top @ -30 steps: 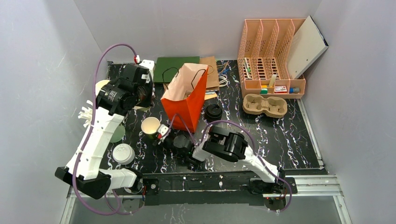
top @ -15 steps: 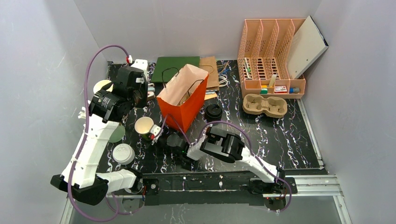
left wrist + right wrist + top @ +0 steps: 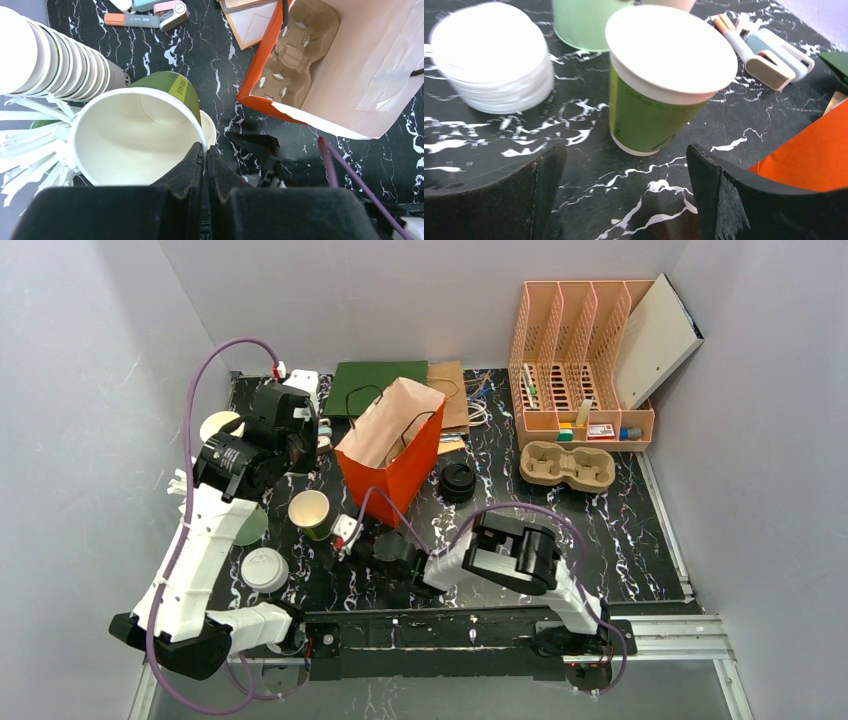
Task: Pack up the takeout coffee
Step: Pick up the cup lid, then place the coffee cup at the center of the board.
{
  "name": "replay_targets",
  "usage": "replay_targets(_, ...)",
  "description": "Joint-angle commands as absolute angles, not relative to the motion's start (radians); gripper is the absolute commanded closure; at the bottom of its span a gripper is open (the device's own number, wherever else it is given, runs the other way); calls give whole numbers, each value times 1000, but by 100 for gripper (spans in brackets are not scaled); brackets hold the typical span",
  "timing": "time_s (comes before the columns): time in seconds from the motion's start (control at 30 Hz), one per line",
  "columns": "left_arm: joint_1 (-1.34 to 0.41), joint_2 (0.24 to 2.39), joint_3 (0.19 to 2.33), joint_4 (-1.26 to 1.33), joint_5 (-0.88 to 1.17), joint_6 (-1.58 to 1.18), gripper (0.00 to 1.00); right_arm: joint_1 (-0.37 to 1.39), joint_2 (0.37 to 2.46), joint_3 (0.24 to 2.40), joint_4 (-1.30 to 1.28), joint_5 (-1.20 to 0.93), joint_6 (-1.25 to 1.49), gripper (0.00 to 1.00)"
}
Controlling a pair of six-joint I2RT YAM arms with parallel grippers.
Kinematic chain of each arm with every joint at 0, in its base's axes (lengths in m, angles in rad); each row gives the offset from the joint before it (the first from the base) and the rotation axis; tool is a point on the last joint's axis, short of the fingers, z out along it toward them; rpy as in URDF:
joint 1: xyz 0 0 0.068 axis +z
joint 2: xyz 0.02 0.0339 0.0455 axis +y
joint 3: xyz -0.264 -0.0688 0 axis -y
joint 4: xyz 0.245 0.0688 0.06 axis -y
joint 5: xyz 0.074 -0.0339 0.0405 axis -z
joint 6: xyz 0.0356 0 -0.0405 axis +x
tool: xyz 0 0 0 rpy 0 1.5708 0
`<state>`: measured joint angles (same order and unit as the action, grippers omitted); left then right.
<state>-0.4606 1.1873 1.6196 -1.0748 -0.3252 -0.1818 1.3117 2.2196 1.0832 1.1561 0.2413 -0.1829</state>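
Note:
A stack of black lids stands on the table just right of the orange bag [image 3: 395,455]. My left gripper [image 3: 205,150] is shut on the rim of a lidless green cup [image 3: 135,135], cream inside, held above the table left of the bag. In the top view this gripper [image 3: 298,448] covers the held cup. A second lidless green cup [image 3: 654,100] stands on the table [image 3: 310,512]. My right gripper [image 3: 624,160] is open just short of it and not touching it. It sits low at the front [image 3: 338,540].
A stack of white lids [image 3: 264,568] lies front left. A stack of white cups [image 3: 50,55] and highlighters [image 3: 145,12] are near the left arm. A cardboard carrier [image 3: 295,45] sits inside the bag, another [image 3: 566,465] before the pink organizer [image 3: 580,360].
My right gripper opened, let go of the lidless green cup on the table and drew back slightly. The left arm shifted left early on, then held still with its cup.

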Motion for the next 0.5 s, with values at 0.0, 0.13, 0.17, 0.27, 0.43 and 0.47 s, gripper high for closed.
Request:
replay_targets(0.0,-466,1166,1608,-1108,-289,-191,98,1358,2083,1006,1183,253,-183,2)
replay_targets(0.13,-466,1144,1548,-1126,-210,-207,98,1384,1954,921,1096,244,-138,3)
replay_targets(0.17,-466,1138,1529,-1126,-172,-215,98,1385,1920,908,1049,239,-119,5)
replay_targets(0.27,-466,1117,1476,-1119,-66,-241,98,1384,1819,846,955,239,-68,9)
replay_targets(0.43,-466,1070,1444,-1104,-10,-261,98,1385,1654,722,881,269,-11,12)
replay_targets(0.47,-466,1064,1443,-1104,-2,-262,98,1384,1623,703,855,279,-8,13)
